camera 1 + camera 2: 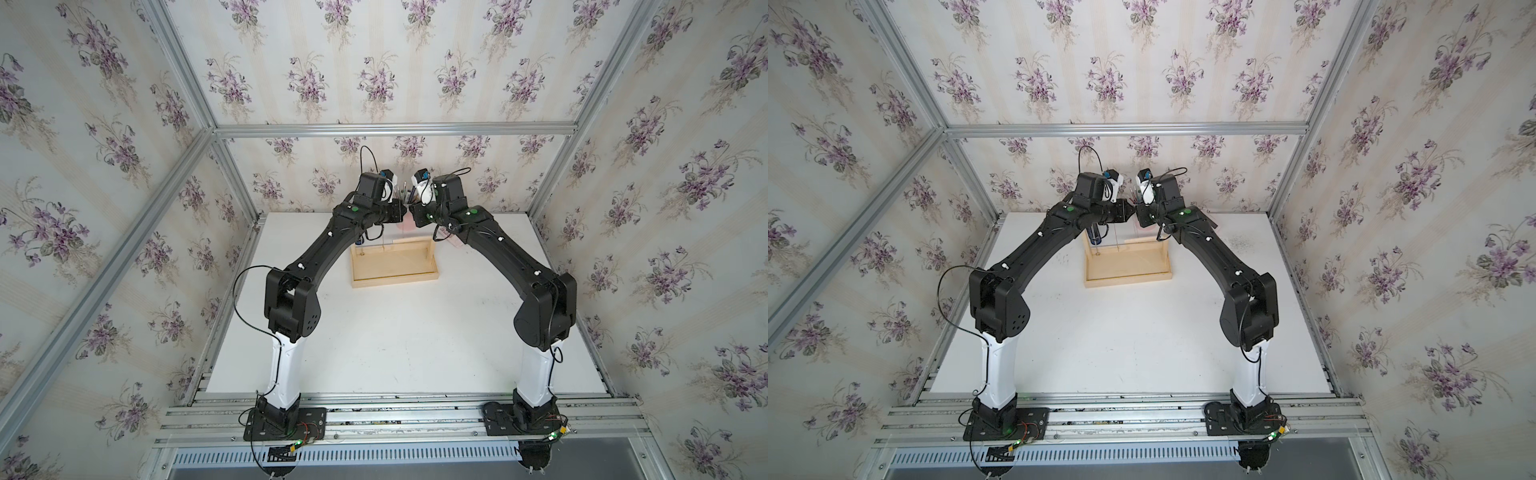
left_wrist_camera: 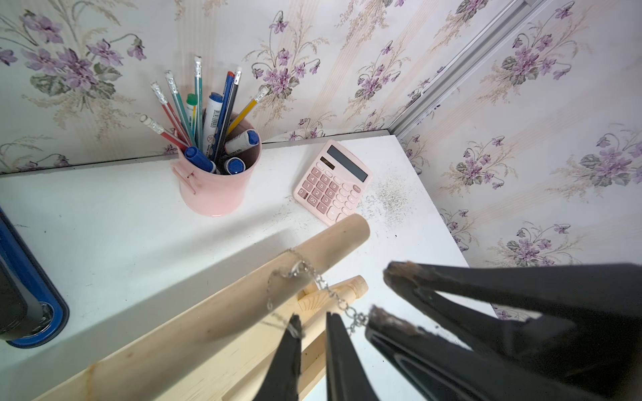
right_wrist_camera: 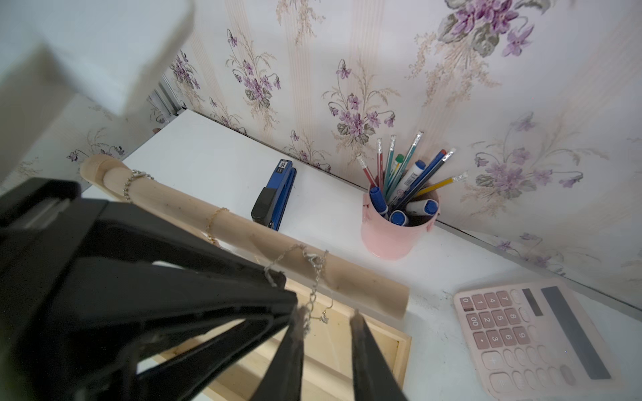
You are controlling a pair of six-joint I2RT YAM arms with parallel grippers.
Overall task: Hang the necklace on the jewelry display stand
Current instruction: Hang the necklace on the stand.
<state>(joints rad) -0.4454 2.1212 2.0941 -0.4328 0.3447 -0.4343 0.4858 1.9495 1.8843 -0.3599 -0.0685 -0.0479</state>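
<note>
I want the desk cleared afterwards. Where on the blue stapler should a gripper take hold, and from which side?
Take the blue stapler across its narrow width, about mid-length, coming straight down from above. It lies lengthwise on the table, long and slim, with roughly parallel sides and bare surface along both, so fingers should probably fit there.

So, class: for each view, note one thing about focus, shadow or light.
Both top views: sharp, evenly lit. Left wrist: dowel soft, shadowing the table; cup crisp. Right wrist: a pale blur fills one corner; calculator soft.
</note>
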